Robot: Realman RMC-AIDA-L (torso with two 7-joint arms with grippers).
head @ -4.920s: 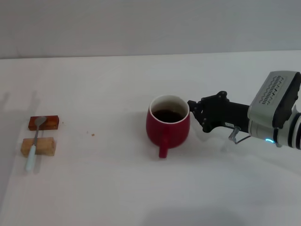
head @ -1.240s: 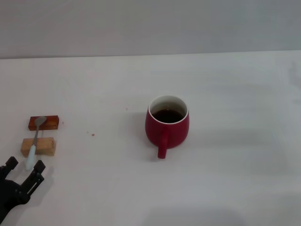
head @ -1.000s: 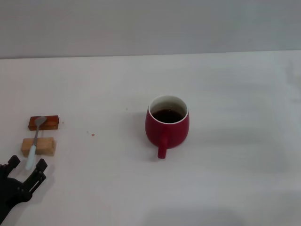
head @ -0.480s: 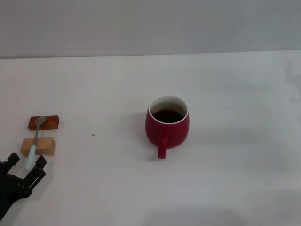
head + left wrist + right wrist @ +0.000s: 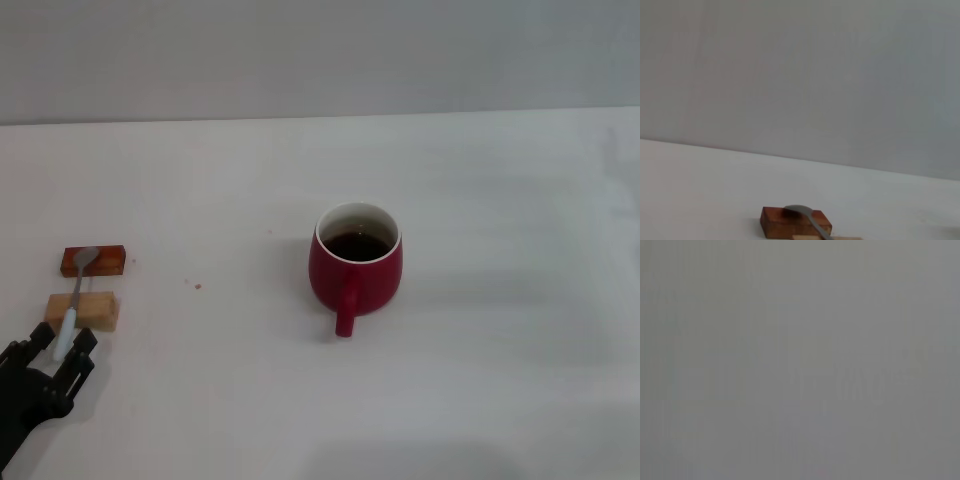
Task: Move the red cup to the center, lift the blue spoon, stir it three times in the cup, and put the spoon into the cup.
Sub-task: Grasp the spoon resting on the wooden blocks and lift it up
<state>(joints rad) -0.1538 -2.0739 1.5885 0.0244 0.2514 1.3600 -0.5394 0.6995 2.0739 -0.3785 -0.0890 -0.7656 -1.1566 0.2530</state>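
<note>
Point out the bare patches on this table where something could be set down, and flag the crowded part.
Bare: the stretch between the red cup and the wooden blocks, and everything right of the cup. Crowded: the near-left corner, where the left gripper, fingers open, straddles the blue spoon handle's tip.

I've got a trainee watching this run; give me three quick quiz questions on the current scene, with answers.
1. True or false: the spoon is already in the cup.
2. Which gripper is beside the spoon's handle end: A) left, B) right?
3. What does the spoon rest on?

Key:
1. False; it lies across two wooden blocks, far to the left of the cup.
2. A; the left gripper has open jaws at the handle tip. The right gripper is out of view.
3. Two wooden blocks.
</note>
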